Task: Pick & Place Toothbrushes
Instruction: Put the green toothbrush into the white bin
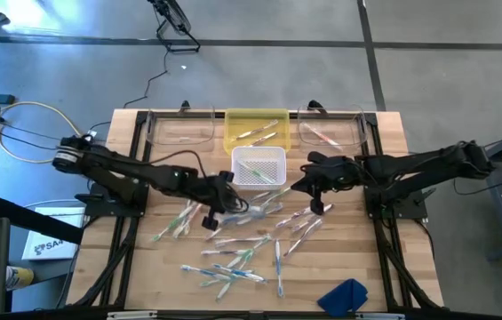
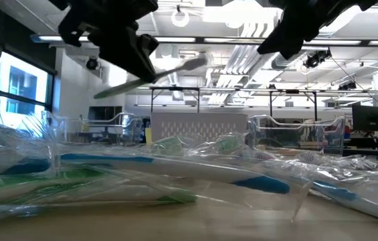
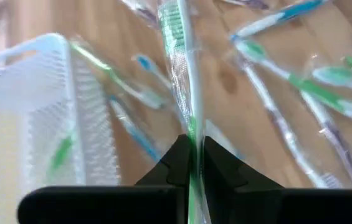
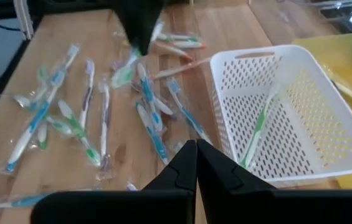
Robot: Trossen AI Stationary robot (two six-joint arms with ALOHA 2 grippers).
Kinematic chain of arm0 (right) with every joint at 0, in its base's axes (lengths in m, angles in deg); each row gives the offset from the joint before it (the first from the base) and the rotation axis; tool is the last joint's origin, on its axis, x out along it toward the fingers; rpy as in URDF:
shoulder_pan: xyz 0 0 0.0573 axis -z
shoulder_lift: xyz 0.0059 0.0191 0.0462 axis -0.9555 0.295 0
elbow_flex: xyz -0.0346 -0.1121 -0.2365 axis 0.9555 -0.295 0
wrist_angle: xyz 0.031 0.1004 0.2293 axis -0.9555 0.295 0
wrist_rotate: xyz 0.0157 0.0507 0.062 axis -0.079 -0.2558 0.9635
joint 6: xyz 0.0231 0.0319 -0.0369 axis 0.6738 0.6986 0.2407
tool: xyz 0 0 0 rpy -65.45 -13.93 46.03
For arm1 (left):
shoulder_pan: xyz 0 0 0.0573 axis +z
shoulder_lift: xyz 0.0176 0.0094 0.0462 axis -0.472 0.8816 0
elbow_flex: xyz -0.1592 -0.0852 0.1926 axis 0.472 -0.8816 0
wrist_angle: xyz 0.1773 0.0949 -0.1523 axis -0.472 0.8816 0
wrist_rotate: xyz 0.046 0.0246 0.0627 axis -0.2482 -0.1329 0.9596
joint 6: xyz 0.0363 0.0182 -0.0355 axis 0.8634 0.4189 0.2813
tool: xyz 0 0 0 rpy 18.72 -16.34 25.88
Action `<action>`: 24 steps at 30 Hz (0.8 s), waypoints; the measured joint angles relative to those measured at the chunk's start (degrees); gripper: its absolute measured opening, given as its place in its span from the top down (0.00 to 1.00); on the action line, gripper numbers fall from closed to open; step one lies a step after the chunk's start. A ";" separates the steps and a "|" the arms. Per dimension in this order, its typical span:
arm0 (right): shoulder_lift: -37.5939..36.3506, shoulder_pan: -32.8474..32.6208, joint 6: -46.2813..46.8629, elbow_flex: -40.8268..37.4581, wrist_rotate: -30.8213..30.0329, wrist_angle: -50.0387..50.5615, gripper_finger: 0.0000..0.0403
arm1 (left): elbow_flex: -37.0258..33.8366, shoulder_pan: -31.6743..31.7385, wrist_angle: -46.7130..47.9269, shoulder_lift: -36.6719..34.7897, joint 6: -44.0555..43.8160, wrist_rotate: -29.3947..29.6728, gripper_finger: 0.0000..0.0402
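Note:
Many wrapped toothbrushes [image 1: 242,253] lie scattered flat on the wooden table [image 1: 384,293]. My left gripper [image 1: 222,203] hangs above them, just left of the white basket [image 1: 258,166], shut on a green-and-white wrapped toothbrush [image 3: 185,74]. The low view shows that toothbrush [image 2: 168,70] raised in the air. My right gripper [image 4: 195,155] is shut with nothing in it, above the table to the right of the basket. A green toothbrush [image 4: 256,127] lies in the basket. My left gripper pinches the wrapped toothbrush's shaft [image 3: 192,127] between its two fingers [image 3: 176,163], slanting down from the table's left. Most of the brush sticks out past the fingertips. It is lifted clear of the table, tilted, its one end [image 2: 192,63] higher than the other.
A yellow tray [image 1: 255,129] with a few toothbrushes sits behind the basket, with a clear tray on each side [image 1: 179,129] [image 1: 330,132]. A blue cloth [image 1: 344,293] lies at the near right edge. Bare wood shows at the table's left and right margins.

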 joint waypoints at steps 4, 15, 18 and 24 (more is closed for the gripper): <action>-0.87 0.00 0.00 0.00 2.14 -0.01 1.00 | 3.14 2.28 -0.42 -1.31 6.33 0.42 0.96; -1.35 -0.02 0.59 0.00 2.39 1.36 1.00 | 9.30 12.26 -0.23 -1.22 26.89 0.33 0.96; -1.98 -0.02 0.61 0.02 2.39 1.93 1.00 | 9.30 15.56 -1.02 -0.46 28.24 -1.42 0.96; -3.72 -0.02 0.61 0.02 2.28 2.84 1.00 | 9.32 19.97 -6.28 3.86 30.34 -8.25 0.96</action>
